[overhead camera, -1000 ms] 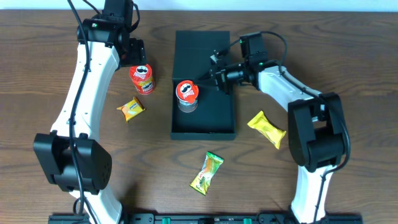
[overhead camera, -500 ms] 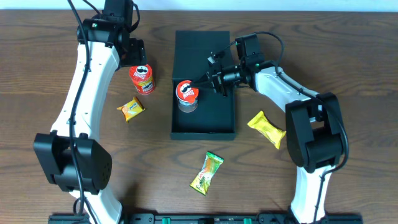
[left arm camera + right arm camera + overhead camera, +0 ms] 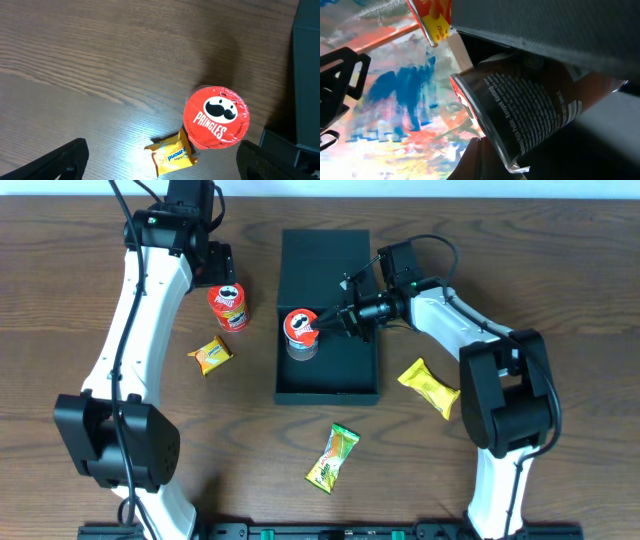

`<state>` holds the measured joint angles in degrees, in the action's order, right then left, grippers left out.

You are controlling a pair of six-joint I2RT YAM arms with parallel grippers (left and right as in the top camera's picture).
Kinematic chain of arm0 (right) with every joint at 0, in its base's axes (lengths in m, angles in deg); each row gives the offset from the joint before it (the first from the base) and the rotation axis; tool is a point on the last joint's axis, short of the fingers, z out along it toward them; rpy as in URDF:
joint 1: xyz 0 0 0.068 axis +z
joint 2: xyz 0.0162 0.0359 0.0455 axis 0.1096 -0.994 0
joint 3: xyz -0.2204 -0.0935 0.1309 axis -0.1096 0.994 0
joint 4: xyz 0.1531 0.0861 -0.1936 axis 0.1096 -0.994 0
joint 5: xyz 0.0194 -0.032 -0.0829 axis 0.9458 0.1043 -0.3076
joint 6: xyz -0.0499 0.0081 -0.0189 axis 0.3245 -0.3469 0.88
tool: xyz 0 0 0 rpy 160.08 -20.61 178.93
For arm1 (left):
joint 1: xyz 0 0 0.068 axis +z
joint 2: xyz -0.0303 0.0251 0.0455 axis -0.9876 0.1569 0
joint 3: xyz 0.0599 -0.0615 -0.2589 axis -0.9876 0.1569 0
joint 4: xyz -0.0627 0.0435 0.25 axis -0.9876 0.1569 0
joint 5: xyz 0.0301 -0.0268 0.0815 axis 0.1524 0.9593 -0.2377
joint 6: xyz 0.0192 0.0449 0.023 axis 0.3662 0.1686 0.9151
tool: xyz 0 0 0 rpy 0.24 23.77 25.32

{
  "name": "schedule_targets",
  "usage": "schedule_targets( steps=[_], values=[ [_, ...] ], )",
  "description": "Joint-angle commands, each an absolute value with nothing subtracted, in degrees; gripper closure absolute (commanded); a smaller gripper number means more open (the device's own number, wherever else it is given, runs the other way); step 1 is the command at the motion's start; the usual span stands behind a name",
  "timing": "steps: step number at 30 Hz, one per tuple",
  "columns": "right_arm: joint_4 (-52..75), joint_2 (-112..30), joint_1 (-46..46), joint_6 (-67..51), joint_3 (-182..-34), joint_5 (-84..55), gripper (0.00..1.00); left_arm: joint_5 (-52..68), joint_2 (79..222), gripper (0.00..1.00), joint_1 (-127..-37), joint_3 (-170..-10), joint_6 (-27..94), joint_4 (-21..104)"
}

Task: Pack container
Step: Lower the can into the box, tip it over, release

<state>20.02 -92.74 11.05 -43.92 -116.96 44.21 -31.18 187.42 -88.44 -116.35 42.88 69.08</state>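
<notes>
Container point(image 3: 330, 378) sits beneath the right jaws, pressed together (tips at its can point(image 3: 300, 328)) — left jaws spread nearby.

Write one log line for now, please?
left gripper: open | right gripper: shut beside red-lidded grey Pringles can | can: standing inside dark teal-green square container

Dark teal container point(image 3: 325, 260), red-lidded Pringles can point(image 3: 228, 302), yellow packet point(image 3: 430, 385), woodgrain table point(image 3: 560, 270)
</notes>
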Motion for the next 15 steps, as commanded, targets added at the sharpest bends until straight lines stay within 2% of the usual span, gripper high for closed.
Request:
schedule_targets(
  steps=[1, 7, 15],
  values=[
    [19.30, -93.20, 11.03, -41.54, -116.98, 40.51, 0.98, -31.58, 187.76, 0.05, -88.53, -117.90, 43.47, 69.23],
    [18.27, -93.20, 9.34, -41.03, -117.00, 38.63, 0.98, -31.58, 187.76, 0.05, -88.53, -117.90, 43.45, 69.23],
    [10.20, -93.20, 5.28, -36.07, -117.02, 32.36, 0.98, -31.58, 187.76, 0.04, -88.53, -117.90, 43.45, 69.19]
  ],
)
